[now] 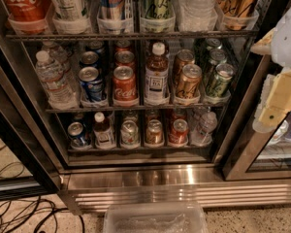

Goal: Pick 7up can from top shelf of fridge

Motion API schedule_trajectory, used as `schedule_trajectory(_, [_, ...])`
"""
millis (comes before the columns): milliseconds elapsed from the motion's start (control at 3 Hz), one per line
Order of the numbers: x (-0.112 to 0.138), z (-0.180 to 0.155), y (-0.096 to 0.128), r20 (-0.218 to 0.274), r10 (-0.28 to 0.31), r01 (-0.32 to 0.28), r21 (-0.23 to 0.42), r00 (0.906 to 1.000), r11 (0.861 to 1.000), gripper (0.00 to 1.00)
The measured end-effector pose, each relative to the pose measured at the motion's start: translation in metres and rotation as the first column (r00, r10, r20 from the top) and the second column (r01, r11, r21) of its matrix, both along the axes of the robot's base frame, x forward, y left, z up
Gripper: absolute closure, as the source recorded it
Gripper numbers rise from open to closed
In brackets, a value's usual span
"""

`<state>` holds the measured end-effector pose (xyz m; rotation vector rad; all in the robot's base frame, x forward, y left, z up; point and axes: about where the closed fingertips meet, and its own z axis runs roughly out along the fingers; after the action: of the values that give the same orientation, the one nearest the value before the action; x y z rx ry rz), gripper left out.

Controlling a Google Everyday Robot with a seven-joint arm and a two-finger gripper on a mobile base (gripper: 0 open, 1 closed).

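The fridge (184,178) stands open in front of me. Its top shelf (131,34) runs across the top of the view, with drinks in clear plastic trays. The 7up can (68,1), green-grey with a white nutrition panel, stands second from the left, between a red Coca-Cola can (24,4) and a blue Red Bull can (112,1). Only its lower part shows. My gripper (275,106), white and cream, hangs at the right edge. It is outside the fridge, lower than the top shelf and far to the right of the can.
The top shelf also holds a pale green can (157,1), a water bottle (198,4) and gold cans (237,4). Two lower racks hold several cans and bottles. A black door frame (19,144) stands at the left. A clear plastic bin (155,218) and cables (19,217) lie on the floor.
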<state>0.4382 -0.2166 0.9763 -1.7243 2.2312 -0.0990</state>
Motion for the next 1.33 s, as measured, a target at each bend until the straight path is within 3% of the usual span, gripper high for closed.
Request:
schedule_trajectory(333, [0.000, 0.000, 0.000, 0.000, 0.000, 0.000, 0.000, 1.0000, 1.000, 0.00])
schedule_trajectory(667, [0.001, -0.004, 0.018, 0.023, -0.010, 0.009, 0.044, 0.9997, 0.999, 0.00])
schedule_trajectory(1000, [0.002, -0.005, 0.077, 0.077, 0.044, -0.051, 0.095, 0.9961, 0.994, 0.00])
schedule_trajectory(1333, [0.008, 0.004, 0.097, 0.109, 0.136, -0.143, 0.062, 0.9847, 0.988, 0.00])
